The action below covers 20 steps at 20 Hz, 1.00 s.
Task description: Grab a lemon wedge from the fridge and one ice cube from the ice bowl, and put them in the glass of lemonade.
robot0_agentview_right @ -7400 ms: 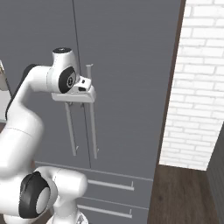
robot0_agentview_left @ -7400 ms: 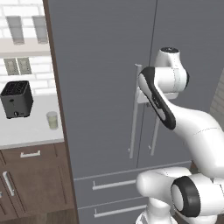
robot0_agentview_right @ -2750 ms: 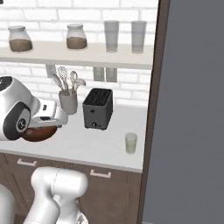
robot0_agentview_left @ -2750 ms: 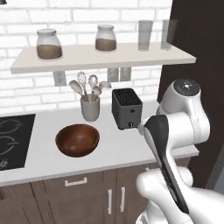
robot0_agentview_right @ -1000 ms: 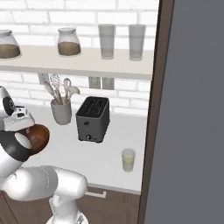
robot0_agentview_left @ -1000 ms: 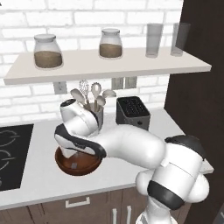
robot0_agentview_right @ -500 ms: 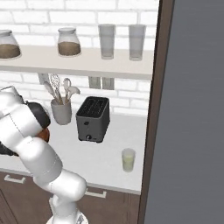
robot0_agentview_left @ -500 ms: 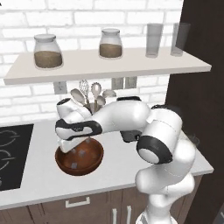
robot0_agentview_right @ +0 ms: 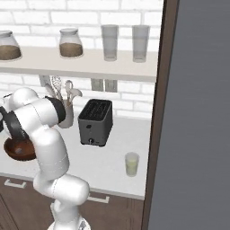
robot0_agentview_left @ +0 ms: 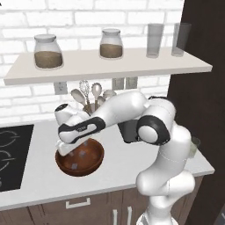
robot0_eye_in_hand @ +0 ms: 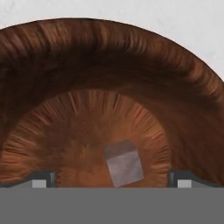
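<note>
I'm on the ice step: gripper (robot0_eye_in_hand: 111, 180) wide open over the bowl (robot0_eye_in_hand: 183, 83), cube (robot0_eye_in_hand: 124, 162) between fingertips; next, drop and close.

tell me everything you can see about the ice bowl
The ice bowl is a wide, shallow, round bowl of reddish-brown wood with radial grain, sitting upright on the white counter in front of the utensil crock. A pale grey-blue ice cube lies on its floor. The open gripper straddles that cube just above the bottom.
</note>
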Available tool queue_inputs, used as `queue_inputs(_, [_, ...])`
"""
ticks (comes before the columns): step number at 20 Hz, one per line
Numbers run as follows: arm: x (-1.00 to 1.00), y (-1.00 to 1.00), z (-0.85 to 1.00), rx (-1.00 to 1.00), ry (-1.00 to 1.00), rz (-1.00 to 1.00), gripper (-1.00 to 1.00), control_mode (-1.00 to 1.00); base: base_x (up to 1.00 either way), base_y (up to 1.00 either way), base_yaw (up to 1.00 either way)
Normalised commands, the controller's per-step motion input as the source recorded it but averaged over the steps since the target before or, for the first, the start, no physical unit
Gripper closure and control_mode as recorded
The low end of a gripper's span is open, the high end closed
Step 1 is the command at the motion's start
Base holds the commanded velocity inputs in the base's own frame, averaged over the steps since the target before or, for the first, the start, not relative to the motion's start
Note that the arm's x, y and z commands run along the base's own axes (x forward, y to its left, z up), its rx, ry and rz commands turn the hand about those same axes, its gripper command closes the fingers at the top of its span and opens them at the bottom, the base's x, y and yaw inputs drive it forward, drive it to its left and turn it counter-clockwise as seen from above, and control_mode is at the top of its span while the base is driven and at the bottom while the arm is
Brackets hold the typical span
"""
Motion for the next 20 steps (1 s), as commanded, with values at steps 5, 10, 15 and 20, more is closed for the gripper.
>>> queue_inputs(5, [0.01, -0.01, -0.34, 0.0, -0.04, 0.0, -1.0, -1.0, 0.0, 0.0, 0.0])
queue_inputs(10, [0.17, -0.01, -0.18, 0.02, -0.02, -0.02, -1.0, -1.0, 0.0, 0.0, 0.0])
queue_inputs(15, [0.08, -0.24, -0.15, 0.03, -0.01, -0.04, -1.0, -1.0, 0.0, 0.0, 0.0])
queue_inputs(20, [-0.21, -0.12, 0.0, 0.05, -0.11, -0.05, -1.0, -1.0, 0.0, 0.0, 0.0])
